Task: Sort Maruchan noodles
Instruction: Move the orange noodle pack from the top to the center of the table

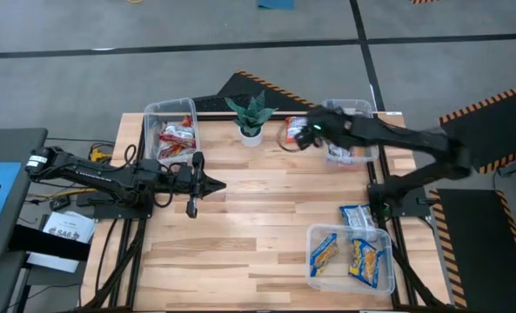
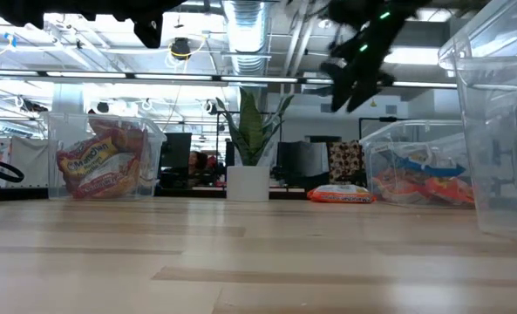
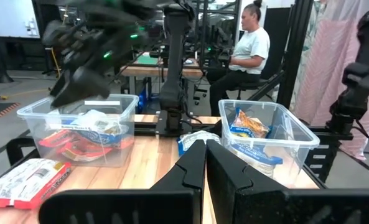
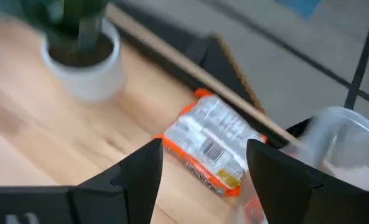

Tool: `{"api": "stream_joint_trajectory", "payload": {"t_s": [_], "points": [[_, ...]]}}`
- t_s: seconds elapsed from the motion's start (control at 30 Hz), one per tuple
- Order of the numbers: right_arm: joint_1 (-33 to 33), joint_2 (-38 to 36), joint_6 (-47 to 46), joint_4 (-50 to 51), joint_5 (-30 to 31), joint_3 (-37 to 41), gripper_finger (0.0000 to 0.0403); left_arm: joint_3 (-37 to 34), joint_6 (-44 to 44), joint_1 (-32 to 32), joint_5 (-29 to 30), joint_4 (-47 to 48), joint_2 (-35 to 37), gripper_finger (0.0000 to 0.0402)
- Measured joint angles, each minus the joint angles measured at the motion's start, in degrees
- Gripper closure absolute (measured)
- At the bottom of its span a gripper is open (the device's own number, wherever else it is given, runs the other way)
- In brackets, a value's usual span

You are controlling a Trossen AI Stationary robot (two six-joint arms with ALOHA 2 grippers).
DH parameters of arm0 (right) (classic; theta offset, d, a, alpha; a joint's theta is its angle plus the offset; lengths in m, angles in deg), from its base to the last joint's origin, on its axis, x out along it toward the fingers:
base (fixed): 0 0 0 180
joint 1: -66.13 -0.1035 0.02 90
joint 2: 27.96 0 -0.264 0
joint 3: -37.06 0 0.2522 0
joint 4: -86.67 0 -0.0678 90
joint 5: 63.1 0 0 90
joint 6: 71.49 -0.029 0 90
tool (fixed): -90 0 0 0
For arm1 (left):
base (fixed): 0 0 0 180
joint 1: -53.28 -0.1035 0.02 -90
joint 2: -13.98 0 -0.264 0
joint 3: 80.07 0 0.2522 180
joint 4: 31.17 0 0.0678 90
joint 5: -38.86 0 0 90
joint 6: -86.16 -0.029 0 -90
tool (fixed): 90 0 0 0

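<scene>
High view: the right gripper (image 1: 303, 137) hangs above the far side of the table, over an orange noodle packet (image 1: 292, 132) that lies flat on the wood between the potted plant (image 1: 250, 119) and the far right bin (image 1: 355, 122). Right wrist view: the two dark fingers (image 4: 131, 177) stand apart and empty, framing the packet (image 4: 213, 142) between them; the packet lies loose, near the plant's white pot (image 4: 84, 65) and just beside the bin's clear wall (image 4: 352, 140). The left gripper (image 1: 216, 183) rests over the left middle of the table with its fingers together and nothing between them.

Other packets are already sorted: red-and-white ones in the far left bin (image 1: 172, 130), yellow-and-blue ones in the near right bin (image 1: 349, 256), and a blue-and-white packet (image 1: 360, 217) on the table just beyond that bin.

The step in hand appears to be picking up the orange packet. To do it well, descend straight with the fingers kept wide, straddle the packet across its narrow width near the middle, and close only once the tips reach the wood. The crinkly wrapper is likely to slide or buckle, so a pinch at one corner risks a tilt. Keep the approach clear of the pot and the bin wall.
</scene>
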Motion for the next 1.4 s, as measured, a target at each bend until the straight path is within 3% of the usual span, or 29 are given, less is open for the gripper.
{"api": "stream_joint_trajectory", "payload": {"t_s": [0.1,0.27,0.37,0.5,0.53,0.73,1.03,1.2,1.4], "points": [[2.6,9.5,5.8,4.7,-4.8,-7.1,0.0148,0.0,-1.2,0.0,0.1,0.0,0.0,0.0402],[5.5,23.1,8.4,13.9,-5.1,-17.1,0.0187,0.0,-1.4,0.0,0.1,0.1,0.0,0.0402],[6.3,29.2,8.4,16.0,-3.5,-19.9,0.0254,0.0,-1.4,0.0,0.1,0.1,0.0,0.0402],[6.2,35.4,7.1,15.9,1.7,-21.7,0.0373,0.0,-1.4,0.0,0.1,0.2,0.0,0.0402],[6.2,36.7,7.1,15.7,2.6,-21.8,0.0385,0.0,-1.4,0.0,0.1,0.2,0.0,0.0402],[5.9,42.2,5.6,15.6,10.1,-21.9,0.0389,0.0,-1.4,0.0,0.1,0.2,0.0,0.0402],[6.5,45.5,5.9,13.3,15.7,-21.9,0.0391,0.0,-1.3,0.0,0.1,0.2,0.0,0.0402],[6.5,45.5,9.2,13.2,14.0,-21.9,0.0391,0.0,-1.3,0.0,0.1,0.4,0.0,0.0401],[6.3,45.4,14.9,13.1,4.1,-21.9,0.0391,0.0,-1.3,0.0,0.1,0.5,0.0,0.0402]]}}
